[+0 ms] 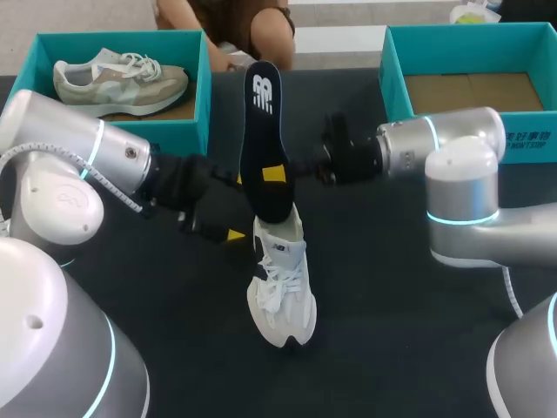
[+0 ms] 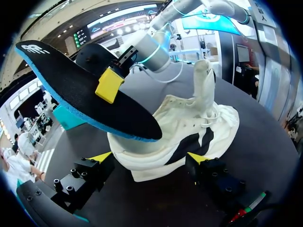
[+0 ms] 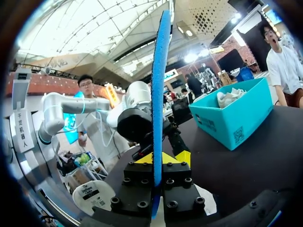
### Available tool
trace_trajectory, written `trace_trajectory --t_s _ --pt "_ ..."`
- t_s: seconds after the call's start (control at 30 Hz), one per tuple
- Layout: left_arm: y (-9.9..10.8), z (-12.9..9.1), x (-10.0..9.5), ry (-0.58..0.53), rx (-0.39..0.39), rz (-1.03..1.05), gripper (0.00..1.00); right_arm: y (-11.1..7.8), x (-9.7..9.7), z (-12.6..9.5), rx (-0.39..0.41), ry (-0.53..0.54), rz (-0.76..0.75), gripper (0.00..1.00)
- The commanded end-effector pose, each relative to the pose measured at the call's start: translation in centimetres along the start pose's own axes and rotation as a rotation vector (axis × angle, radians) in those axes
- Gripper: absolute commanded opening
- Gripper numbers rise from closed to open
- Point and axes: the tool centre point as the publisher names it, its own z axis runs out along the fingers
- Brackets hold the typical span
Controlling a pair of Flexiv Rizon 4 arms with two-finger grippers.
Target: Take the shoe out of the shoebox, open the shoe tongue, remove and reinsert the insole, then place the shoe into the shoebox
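Sneaker (image 1: 283, 287): stands on the worktop (image 1: 392, 331), toe nearest, tongue lifted upright.
Left pincer (image 2: 150, 157): fingers wide, clamped on the sneaker's heel from both sides. If that hold slips, the shoe likely tips or skids.
Insole (image 1: 261, 139): upright, lower end at the sneaker's mouth. Pushed askew, it may buckle or snag on the collar.
Right pincer (image 3: 162, 158): closed on the insole's middle. It is a thin pinch, so the insole could swivel or drop.
Shoebox (image 1: 396, 91): empty, far right, well apart.
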Motion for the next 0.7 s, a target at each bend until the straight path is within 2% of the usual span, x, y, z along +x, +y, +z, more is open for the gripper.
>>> trace_trajectory --t_s 0.03,0.7 --pt "0.0 0.6 -0.2 0.005 -0.001 0.0 1.0 -0.5 0.3 -0.1 0.001 -0.008 0.004 0.0" --pt "-0.3 0.9 -0.1 0.009 -0.009 0.0 1.0 -3.0 -0.3 -0.2 -0.013 0.012 0.09 0.0"
